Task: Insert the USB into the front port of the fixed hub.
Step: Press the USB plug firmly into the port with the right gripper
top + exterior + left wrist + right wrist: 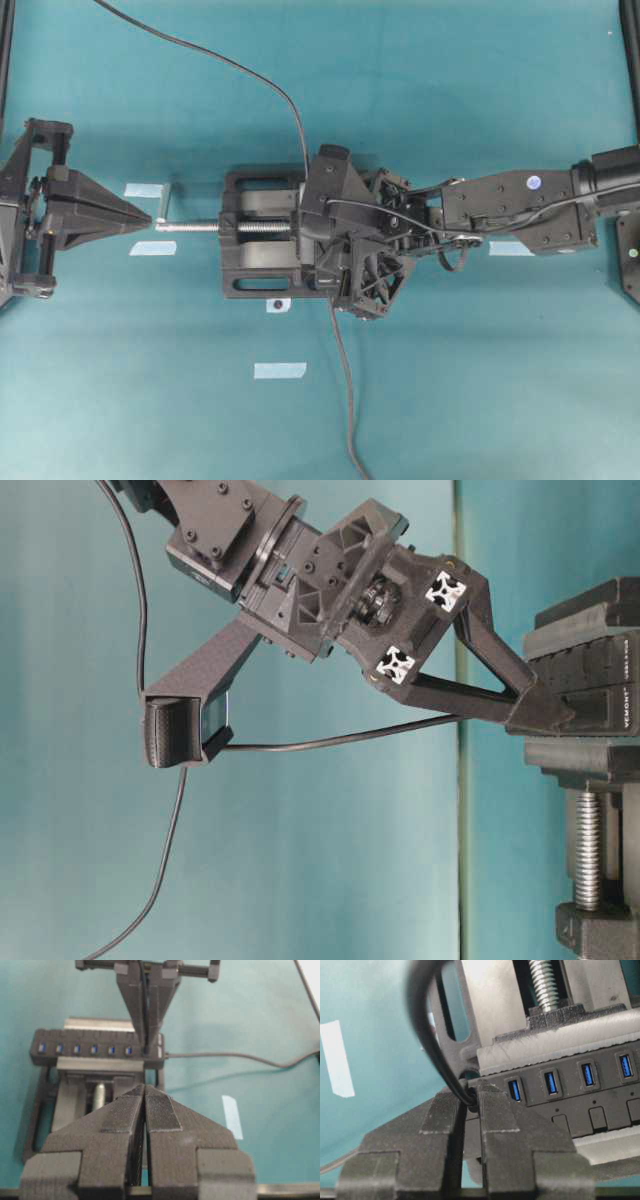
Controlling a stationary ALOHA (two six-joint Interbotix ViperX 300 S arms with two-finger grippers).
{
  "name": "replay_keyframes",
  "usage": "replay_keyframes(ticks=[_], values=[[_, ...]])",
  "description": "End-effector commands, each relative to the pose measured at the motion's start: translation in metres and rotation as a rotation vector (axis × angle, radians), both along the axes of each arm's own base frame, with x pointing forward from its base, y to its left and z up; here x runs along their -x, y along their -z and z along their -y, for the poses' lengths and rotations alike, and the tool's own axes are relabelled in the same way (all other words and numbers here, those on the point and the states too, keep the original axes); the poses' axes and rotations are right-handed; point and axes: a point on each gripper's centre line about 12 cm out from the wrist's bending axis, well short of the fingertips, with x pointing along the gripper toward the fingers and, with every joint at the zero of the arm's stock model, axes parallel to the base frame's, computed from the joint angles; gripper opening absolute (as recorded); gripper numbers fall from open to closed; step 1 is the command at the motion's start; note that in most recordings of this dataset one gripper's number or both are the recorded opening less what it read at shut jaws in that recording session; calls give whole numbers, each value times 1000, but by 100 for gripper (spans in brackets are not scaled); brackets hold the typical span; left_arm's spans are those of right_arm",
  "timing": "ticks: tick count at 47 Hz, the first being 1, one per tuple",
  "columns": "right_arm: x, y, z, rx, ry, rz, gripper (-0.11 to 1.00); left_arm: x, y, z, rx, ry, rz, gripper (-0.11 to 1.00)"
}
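The USB (468, 1096) is pinched between the right gripper's (470, 1102) fingers at the end slot of the fixed hub (580, 1097), its cable (427, 1035) arching up from the fingertips. The hub sits clamped in the vise (262, 247) mid-table. The left gripper (145, 1097), fingers pressed together on nothing, hovers near the table's left edge, just beside the vise's screw (200, 226).

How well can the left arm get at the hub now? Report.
Probably yes: the left arm faces the hub over the vise screw with nothing else between, and six slots lie bare. Only the right arm, on the USB, crowds one end.
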Motion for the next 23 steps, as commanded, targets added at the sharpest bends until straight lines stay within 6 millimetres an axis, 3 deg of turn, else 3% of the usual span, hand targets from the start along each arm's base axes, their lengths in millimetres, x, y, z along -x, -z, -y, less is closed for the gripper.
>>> replay_keyframes(ticks=[1, 23], values=[[4, 8, -10, -8, -13, -28, 4, -3, -10, 1, -2, 4, 32, 0], [2, -4, -4, -19, 13, 7, 8, -4, -11, 1, -1, 3, 37, 0]])
